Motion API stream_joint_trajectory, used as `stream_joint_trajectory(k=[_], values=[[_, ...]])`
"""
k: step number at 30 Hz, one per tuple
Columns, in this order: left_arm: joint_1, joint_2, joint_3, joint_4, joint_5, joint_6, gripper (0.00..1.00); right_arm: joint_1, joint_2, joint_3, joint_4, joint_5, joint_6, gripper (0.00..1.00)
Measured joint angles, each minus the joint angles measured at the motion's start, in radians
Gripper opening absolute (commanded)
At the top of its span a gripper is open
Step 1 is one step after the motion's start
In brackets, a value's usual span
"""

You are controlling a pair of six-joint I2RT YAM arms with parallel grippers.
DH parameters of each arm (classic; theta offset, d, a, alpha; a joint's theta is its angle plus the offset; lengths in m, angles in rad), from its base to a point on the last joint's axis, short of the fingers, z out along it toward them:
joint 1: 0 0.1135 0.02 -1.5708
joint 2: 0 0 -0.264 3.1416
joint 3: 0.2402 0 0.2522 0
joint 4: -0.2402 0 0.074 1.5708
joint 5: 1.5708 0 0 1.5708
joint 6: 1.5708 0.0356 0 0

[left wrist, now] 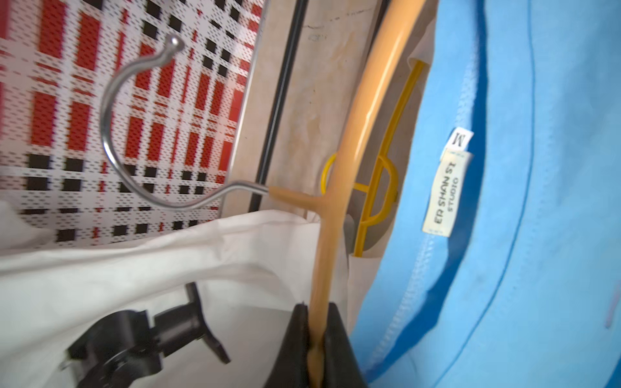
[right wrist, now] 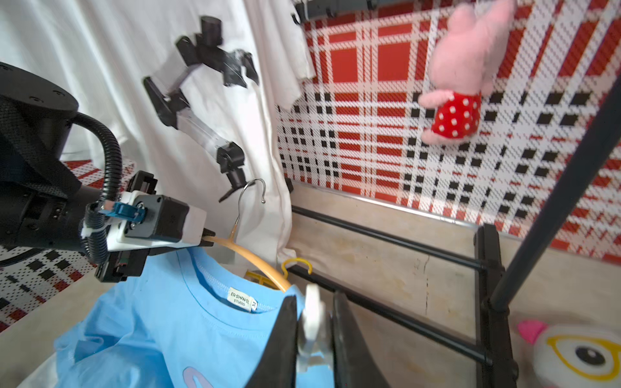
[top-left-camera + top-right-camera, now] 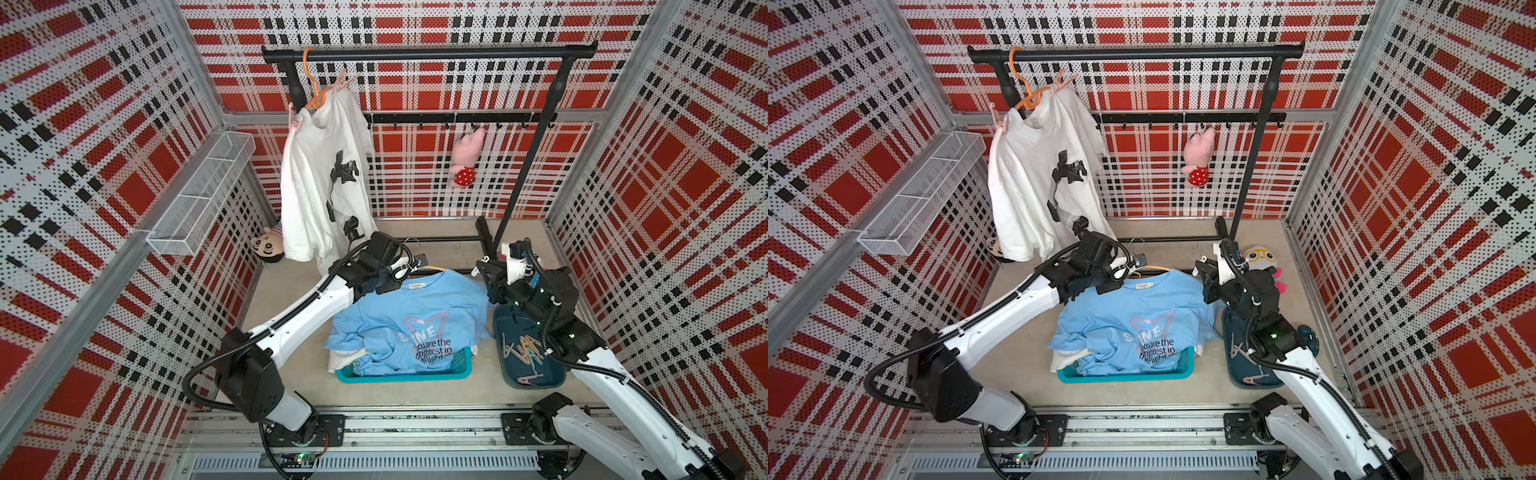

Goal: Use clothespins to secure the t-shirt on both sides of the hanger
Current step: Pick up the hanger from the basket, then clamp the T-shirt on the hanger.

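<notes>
The blue t-shirt (image 3: 407, 316) is lying over a teal basket (image 3: 399, 376) mid-table; a dark tray (image 3: 552, 374) near the right edge is holding spare clothespins (image 3: 525, 349); the tan hanger (image 1: 363, 111) is sitting partly inside the collar; the left gripper (image 1: 316, 307) fingers are clamping its arm; the right gripper (image 2: 314, 297) fingers are pinching a white clothespin (image 2: 311, 326) beside the shirt's shoulder.

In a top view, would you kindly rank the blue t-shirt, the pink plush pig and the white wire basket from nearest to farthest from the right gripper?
1. blue t-shirt: right beside the right gripper, which grips a white clothespin at the shirt's shoulder.
2. pink plush pig: hanging higher up at the back.
3. white wire basket: mounted far over on the left side.
</notes>
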Motion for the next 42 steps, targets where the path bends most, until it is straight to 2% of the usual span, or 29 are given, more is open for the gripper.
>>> stream_joint_trajectory(k=[8, 19, 24, 31, 42], values=[[-0.043, -0.24, -0.153, 0.176, -0.019, 0.114, 0.0, 0.0, -0.04, 0.063, 0.031, -0.182, -0.057, 0.0], [-0.058, -0.386, -0.279, 0.302, -0.02, 0.193, 0.0, 0.0, -0.06, 0.105, -0.014, -0.369, -0.024, 0.0], [-0.039, -0.423, -0.314, 0.353, 0.031, 0.206, 0.0, 0.0, -0.061, 0.101, -0.024, -0.438, 0.008, 0.0], [-0.031, -0.447, -0.315, 0.386, 0.092, 0.214, 0.0, 0.0, -0.07, 0.099, -0.058, -0.464, 0.001, 0.0], [-0.03, -0.454, -0.323, 0.393, 0.13, 0.222, 0.0, 0.0, -0.106, 0.099, -0.079, -0.408, -0.015, 0.0]])
